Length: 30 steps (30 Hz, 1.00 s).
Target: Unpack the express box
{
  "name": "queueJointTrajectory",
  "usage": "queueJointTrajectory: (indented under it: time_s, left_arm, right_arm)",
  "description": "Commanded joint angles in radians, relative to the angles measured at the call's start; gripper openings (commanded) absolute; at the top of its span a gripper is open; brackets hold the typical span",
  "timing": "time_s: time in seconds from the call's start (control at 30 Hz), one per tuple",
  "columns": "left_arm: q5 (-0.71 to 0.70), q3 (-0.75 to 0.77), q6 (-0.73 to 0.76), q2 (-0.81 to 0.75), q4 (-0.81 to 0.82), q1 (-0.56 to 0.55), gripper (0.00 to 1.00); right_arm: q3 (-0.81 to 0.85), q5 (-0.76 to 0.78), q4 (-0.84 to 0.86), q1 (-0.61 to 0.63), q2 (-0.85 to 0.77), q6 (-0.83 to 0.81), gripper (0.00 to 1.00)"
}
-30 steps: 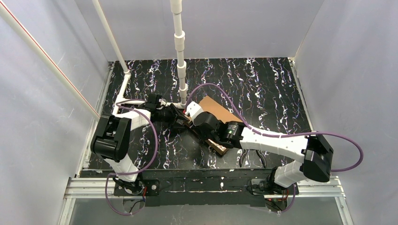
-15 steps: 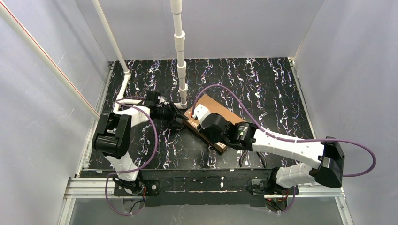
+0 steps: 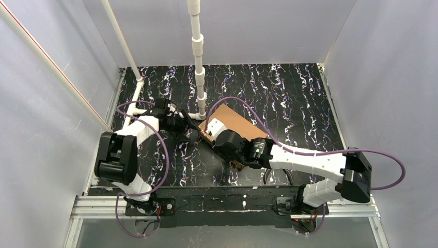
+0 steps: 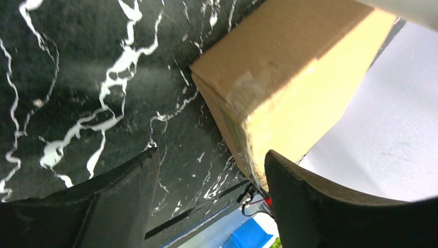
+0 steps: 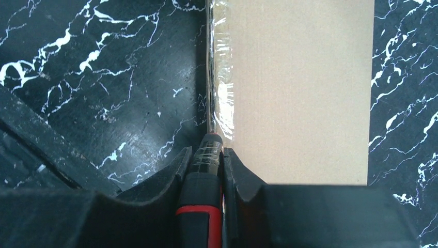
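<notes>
The express box point(image 3: 238, 123) is a flat brown cardboard mailer lying closed at the table's middle. It also shows in the left wrist view point(image 4: 289, 67) and the right wrist view point(image 5: 299, 93). My right gripper point(image 5: 208, 152) is shut on a black and red cutter point(image 5: 206, 181). The cutter's tip rests on the clear tape seam point(image 5: 219, 88) along the box's left edge. My left gripper point(image 4: 209, 155) is open at the box's left corner, with one finger point(image 4: 310, 196) close against the box's side. In the top view it point(image 3: 192, 125) sits just left of the box.
A white pipe post point(image 3: 198, 57) stands right behind the box's far left corner. Pliers point(image 3: 286, 177) lie near the front edge, partly under my right arm. A blue object point(image 4: 253, 235) shows past the box in the left wrist view. White walls enclose the table.
My right gripper has shifted along the box's left edge with the cutter. My left gripper has drawn back a little to the far left. The box has turned slightly.
</notes>
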Motion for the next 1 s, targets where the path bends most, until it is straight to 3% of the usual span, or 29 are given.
queueJointTrajectory:
  time_s: [0.0, 0.2, 0.4, 0.57, 0.97]
  left_arm:
    - [0.045, -0.042, -0.004, -0.141, -0.083, -0.004, 0.74]
    - [0.052, -0.122, -0.153, -0.235, 0.019, -0.12, 0.76]
    - [0.032, -0.183, -0.258, -0.178, 0.191, -0.198, 0.68]
    - [-0.04, -0.182, -0.226, -0.133, 0.198, -0.199, 0.6]
    - [-0.152, -0.174, -0.144, -0.032, 0.152, -0.186, 0.55]
  right_arm:
    - [0.067, 0.074, 0.072, 0.034, 0.04, 0.07, 0.01]
    - [0.103, 0.127, 0.085, 0.065, 0.071, 0.108, 0.01]
    - [0.108, 0.16, 0.088, 0.096, 0.075, 0.122, 0.01]
    - [0.093, 0.173, 0.078, 0.113, 0.067, 0.125, 0.01]
    - [-0.041, 0.136, 0.083, 0.143, -0.051, 0.104, 0.01]
